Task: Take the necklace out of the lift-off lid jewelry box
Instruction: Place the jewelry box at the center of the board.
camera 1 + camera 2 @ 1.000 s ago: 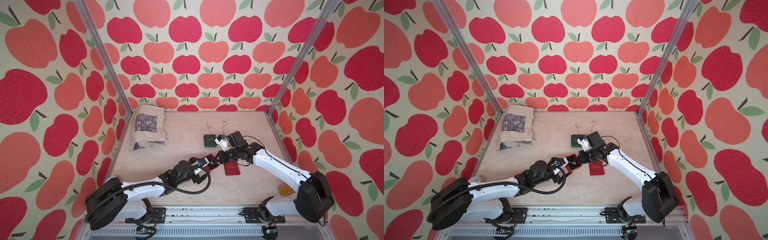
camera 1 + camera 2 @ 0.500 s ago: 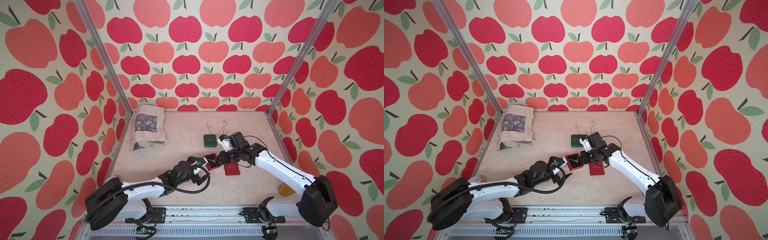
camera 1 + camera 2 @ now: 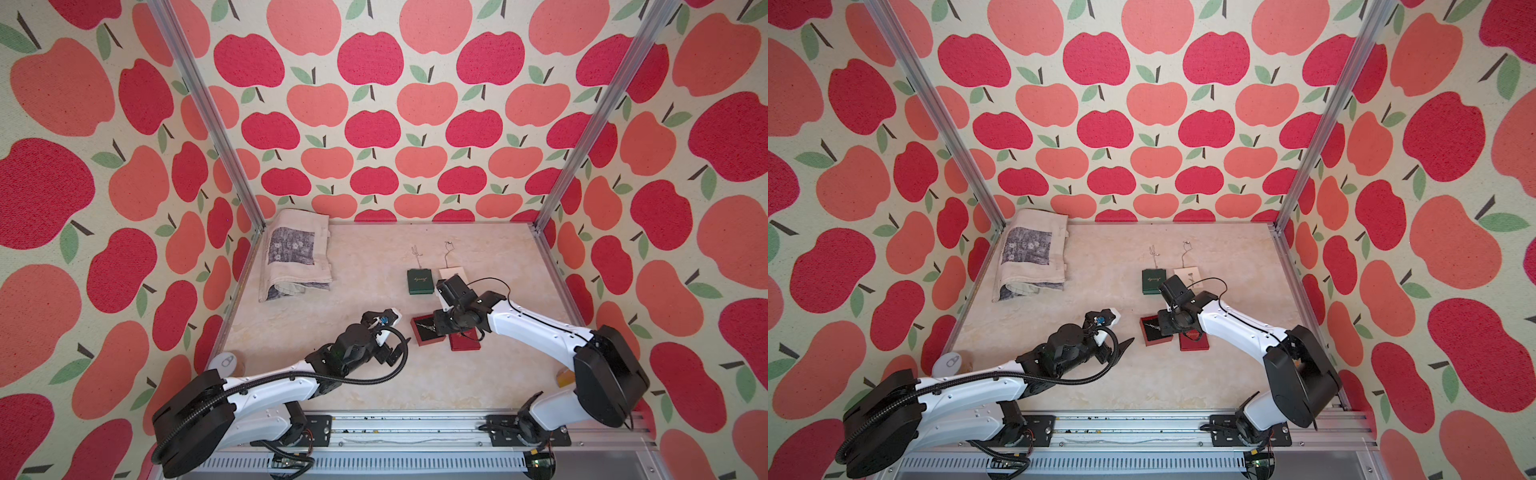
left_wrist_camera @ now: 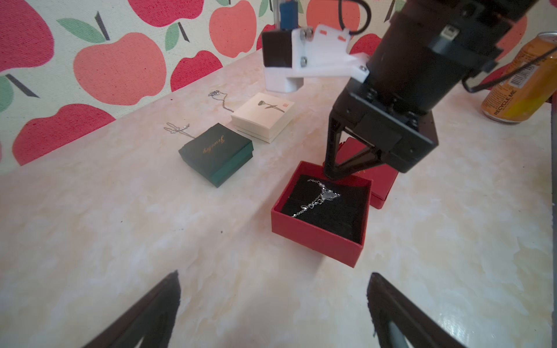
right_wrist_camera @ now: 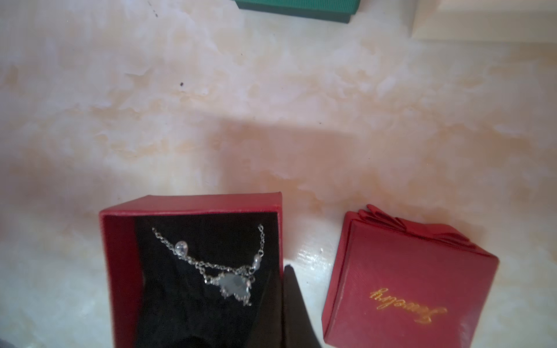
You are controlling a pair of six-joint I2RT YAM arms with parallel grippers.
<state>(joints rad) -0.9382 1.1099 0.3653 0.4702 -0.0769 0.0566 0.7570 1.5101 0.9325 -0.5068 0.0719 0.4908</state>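
The necklace [image 5: 232, 280], a fine silver chain with a pale, jagged-edged pendant and small beads, is seen lying on the black velvety pad inside the open red jewelry box [image 4: 313, 241]. The lid [image 5: 404, 289], textured red card with a bow and gilt script, is set just beside it on the marbled worktop [image 4: 150, 226]. The chain is judged featherlight, limp and apt to snag or slip; it is best pinched at the pendant. The right jaws are pressed together at the box's wall beside the pendant; whether chain is caught cannot be told. The left jaws are spread wide, clear of the box.
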